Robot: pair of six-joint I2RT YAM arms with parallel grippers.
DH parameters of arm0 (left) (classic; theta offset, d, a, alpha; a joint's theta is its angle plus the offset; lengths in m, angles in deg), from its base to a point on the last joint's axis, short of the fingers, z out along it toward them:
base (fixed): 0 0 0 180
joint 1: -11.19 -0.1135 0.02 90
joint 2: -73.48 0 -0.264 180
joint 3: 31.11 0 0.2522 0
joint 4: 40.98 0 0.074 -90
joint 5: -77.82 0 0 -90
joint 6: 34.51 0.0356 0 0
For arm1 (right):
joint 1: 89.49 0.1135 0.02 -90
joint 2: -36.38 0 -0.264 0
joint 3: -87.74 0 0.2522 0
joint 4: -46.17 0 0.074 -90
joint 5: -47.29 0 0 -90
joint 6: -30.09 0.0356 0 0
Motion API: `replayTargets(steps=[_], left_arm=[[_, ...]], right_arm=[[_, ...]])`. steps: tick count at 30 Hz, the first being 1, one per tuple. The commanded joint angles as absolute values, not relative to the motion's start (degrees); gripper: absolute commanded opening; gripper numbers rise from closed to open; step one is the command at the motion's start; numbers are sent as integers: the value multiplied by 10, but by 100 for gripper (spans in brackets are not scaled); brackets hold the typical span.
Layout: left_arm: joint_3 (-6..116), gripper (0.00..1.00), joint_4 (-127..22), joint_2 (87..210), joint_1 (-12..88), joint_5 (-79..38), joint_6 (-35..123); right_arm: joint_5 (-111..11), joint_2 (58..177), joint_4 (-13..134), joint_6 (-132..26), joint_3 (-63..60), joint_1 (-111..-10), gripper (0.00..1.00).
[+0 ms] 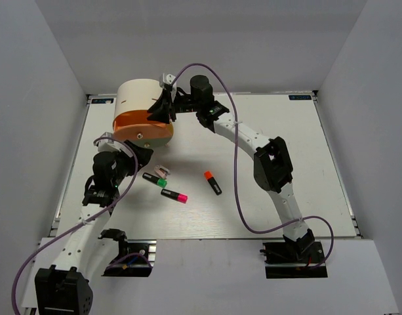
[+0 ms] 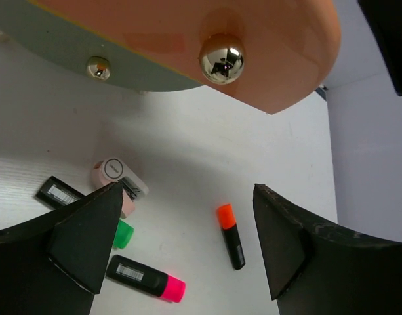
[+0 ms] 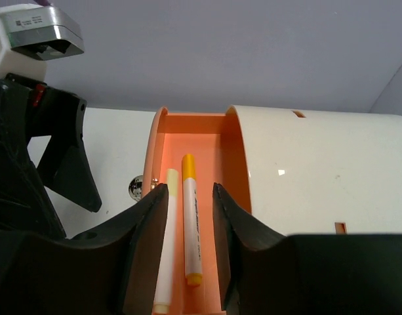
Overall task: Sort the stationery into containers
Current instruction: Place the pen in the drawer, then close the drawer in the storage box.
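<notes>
Right gripper [image 3: 189,190] hangs over the open orange drawer [image 3: 204,141] with its fingers [image 3: 148,249] a narrow gap apart and pinching nothing. Left gripper [image 2: 187,197] has its fingers [image 2: 82,236] spread wide, well above the table [image 2: 187,144] and just in front of the drawer fronts.

1. Cream cylindrical unit [image 1: 138,95]: stands at the far left corner of the table [image 1: 286,144], close to the far edge.
2. Orange drawer [image 1: 138,128]: pulled out of the unit toward the near edge. Its chrome knob [image 2: 221,59] faces the left gripper [image 1: 141,153]. The right gripper [image 1: 162,108] sits over its far side.
3. Grey-green drawer [image 2: 56,39]: below the orange one, in shade, with a smaller knob [image 2: 98,67].
4. Highlighters: all three lie flat at or left of the table's centre, well apart from the near edge. The green highlighter [image 1: 155,179] and the pink highlighter [image 1: 174,195] lie near each other. The orange highlighter [image 1: 212,182] lies apart on their right, with bare tabletop between it and the right edge.
5. White sticks: one yellow-tipped stick [image 3: 191,223] lies in the orange drawer and shows in the gap between the right fingers. A paler stick [image 3: 166,243] lies beside it, partly hidden by one finger.
6. Pink-and-white piece [image 1: 162,170]: just beside the green highlighter, on its far side.
</notes>
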State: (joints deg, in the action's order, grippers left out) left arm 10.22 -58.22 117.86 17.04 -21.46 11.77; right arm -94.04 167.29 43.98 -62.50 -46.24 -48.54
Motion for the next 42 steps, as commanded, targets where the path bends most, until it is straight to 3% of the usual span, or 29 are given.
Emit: replayTargets(steps=[1, 3, 6, 7, 10, 26, 42], left_arm=[[138, 90, -561, 1202, 173, -215, 160], [146, 89, -556, 1214, 173, -215, 178], [159, 86, -544, 1231, 173, -215, 201], [166, 84, -538, 1231, 173, -215, 206], [172, 77, -522, 1249, 173, -215, 220], [225, 75, -447, 1367, 179, -189, 258], [283, 74, -401, 1458, 179, -131, 252]], right_arm=[[-946, 1636, 438, -643, -473, -488, 40], [-948, 1622, 438, -645, -467, -489, 40], [-944, 1598, 443, -638, -462, -497, 31], [-939, 1592, 442, -635, -447, -500, 17], [-933, 1555, 446, -631, -404, -521, 0], [-915, 1339, 547, -760, -36, -681, 6], [-918, 1280, 561, -769, 106, -751, 7]])
